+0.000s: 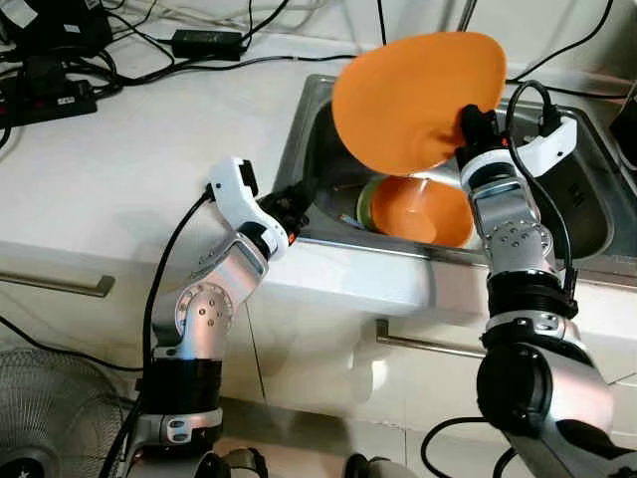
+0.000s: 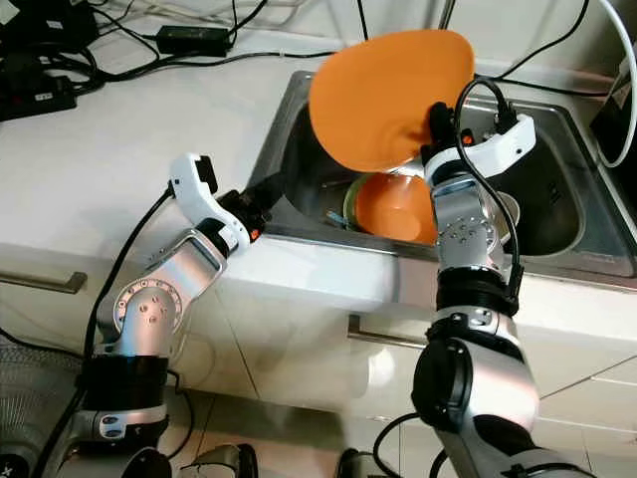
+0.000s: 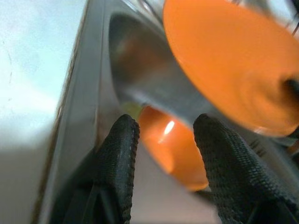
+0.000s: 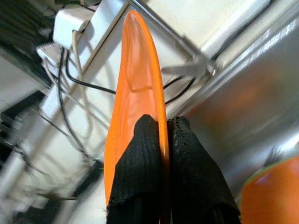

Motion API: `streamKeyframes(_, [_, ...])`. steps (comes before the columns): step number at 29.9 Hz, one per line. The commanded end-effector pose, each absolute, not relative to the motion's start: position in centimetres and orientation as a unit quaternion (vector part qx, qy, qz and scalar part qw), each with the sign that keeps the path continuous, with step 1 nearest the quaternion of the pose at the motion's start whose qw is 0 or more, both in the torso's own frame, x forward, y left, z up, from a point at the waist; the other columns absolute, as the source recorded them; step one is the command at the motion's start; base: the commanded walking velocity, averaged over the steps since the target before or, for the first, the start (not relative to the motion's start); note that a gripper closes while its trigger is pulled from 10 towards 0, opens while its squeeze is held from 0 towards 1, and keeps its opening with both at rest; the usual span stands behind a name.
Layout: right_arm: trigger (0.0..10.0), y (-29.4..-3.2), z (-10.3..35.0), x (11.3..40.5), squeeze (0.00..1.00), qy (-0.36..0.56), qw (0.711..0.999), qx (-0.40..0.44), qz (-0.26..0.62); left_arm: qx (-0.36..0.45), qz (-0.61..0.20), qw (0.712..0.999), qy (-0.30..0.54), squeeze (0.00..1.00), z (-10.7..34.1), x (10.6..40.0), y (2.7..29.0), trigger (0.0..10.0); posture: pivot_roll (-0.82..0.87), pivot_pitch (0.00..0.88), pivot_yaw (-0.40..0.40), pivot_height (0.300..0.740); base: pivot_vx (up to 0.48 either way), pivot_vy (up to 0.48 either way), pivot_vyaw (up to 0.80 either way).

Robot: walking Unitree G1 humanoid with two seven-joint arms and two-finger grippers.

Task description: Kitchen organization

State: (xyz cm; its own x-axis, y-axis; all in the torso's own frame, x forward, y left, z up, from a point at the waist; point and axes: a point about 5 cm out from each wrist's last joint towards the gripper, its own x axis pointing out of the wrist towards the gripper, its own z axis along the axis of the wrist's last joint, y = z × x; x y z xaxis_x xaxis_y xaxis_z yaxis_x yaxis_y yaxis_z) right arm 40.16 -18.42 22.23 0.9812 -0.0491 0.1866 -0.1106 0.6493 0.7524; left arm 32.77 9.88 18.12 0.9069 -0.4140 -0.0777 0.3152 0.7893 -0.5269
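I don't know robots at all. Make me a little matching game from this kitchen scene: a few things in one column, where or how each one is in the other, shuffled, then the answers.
Things:
1. orange plate
2. orange bowl
3. left gripper
4. black power adapter

Places or states:
A. lying on the white counter among cables
B. sitting down in the steel sink
C. held up by its rim over the sink, pinched by the right gripper
D. open and empty at the sink's left edge

Pairs: 1-C, 2-B, 3-D, 4-A
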Motion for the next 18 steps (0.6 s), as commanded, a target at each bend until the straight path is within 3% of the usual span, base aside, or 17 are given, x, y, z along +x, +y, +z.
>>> streamKeyframes(1, [0.0, -19.0, 24.7, 40.5, 0.0, -0.136, 0.932, 0.337, 0.014, -0.214, -0.199, 0.95, 0.11, 0.0, 17.6, 32.5, 9.7, 10.0, 0.0, 0.091, -0.025, 0.74, 0.0, 0.0, 0.0])
streamKeyframes(2, [0.0, -19.0, 24.7, 40.5, 0.0, -0.136, 0.932, 0.337, 0.014, -0.214, -0.199, 0.95, 0.11, 0.0, 17.6, 32.5, 9.7, 10.0, 0.0, 0.091, -0.025, 0.74, 0.0, 0.0, 0.0])
streamKeyframes(3, [10.0, -19.1, 24.6, 40.7, 0.0, -0.121, 0.957, 0.265, 0.003, -0.184, -0.202, 0.955, 0.112, 0.0, 17.5, 32.4, 9.9, 10.0, 0.0, 0.09, -0.026, 0.74, 0.0, 0.0, 0.0])
streamKeyframes(5, [10.0, -19.1, 24.5, 40.9, 0.0, -0.116, 0.964, 0.241, 0.0, -0.174, -0.205, 0.957, 0.113, 0.0, 17.5, 32.3, 9.9, 10.0, 0.0, 0.09, -0.026, 0.74, 0.0, 0.0, 0.0])
streamKeyframes(10, [10.0, -18.9, 24.5, 41.4, 0.0, -0.085, 0.995, 0.054, -0.007, -0.134, -0.213, 0.961, 0.118, 0.0, 17.5, 31.9, 9.8, 10.0, 0.0, 0.086, -0.031, 0.74, 0.0, 0.0, 0.0])
streamKeyframes(12, [10.0, -18.9, 24.4, 41.5, 0.0, -0.08, 0.996, 0.023, -0.009, -0.132, -0.216, 0.96, 0.117, 0.0, 17.5, 31.8, 9.8, 10.0, 0.0, 0.086, -0.031, 0.74, 0.0, 0.0, 0.0])
streamKeyframes(13, [10.0, -18.6, 24.2, 41.7, 0.0, -0.061, 0.997, -0.039, 0.003, -0.125, -0.225, 0.96, 0.115, 0.0, 17.7, 31.5, 9.5, 10.0, 0.01, 0.085, -0.035, 0.74, 0.0, 0.0, 0.0])
streamKeyframes(18, [10.0, -17.8, 23.5, 41.9, 0.0, -0.031, 0.994, -0.103, 0.035, -0.115, -0.229, 0.96, 0.115, 0.0, 17.7, 31.3, 9.5, 10.0, 0.02, 0.086, -0.039, 0.74, 0.0, 0.0, 0.0])
